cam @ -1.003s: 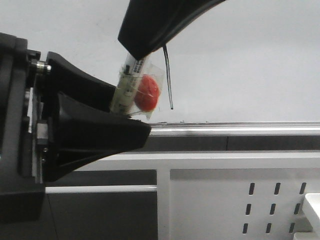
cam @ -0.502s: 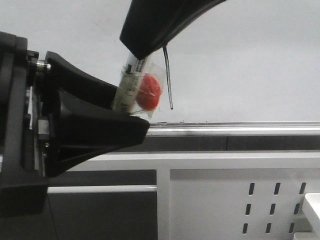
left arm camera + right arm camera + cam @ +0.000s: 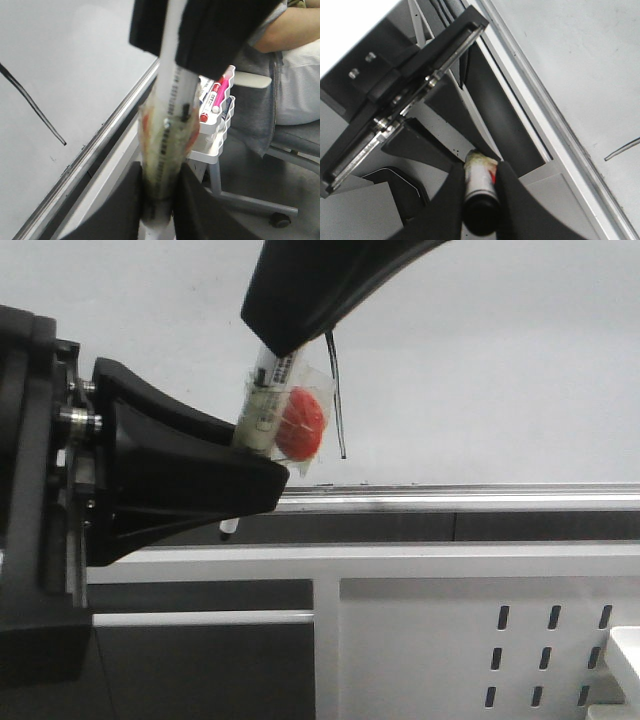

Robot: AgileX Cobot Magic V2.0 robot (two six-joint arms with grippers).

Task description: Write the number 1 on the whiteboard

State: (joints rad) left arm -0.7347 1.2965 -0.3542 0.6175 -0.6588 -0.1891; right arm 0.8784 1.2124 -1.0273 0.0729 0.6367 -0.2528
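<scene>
stroke: the number 1 (image 3: 337, 395) is on the whiteboard (image 3: 520, 360), a thin slanted black line running from beneath the right arm's dark casing down to just above the silver rail (image 3: 460, 498).
marker pen: the marker pen (image 3: 262, 405), wrapped in clear tape with a red piece (image 3: 300, 425) on it, stands tilted at about 9 o'clock of the stroke.
left gripper: the left gripper (image 3: 157, 200) is pressed together on the marker's barrel.
right gripper: the right gripper (image 3: 480, 192) is pinching the marker's dark end, its fingers (image 3: 512, 195) tight on both sides.
progress: judged from the finished line, writing looks done; both tools share one marker, so a handover or capping seems in hand.
risk: if one pulls off-axis while the other grips, the marker may twist, slip or drop.
risk two: a swing toward 3 o'clock could smear the stroke.
background: a pen tray (image 3: 216, 131) hangs well apart from the stroke.
</scene>
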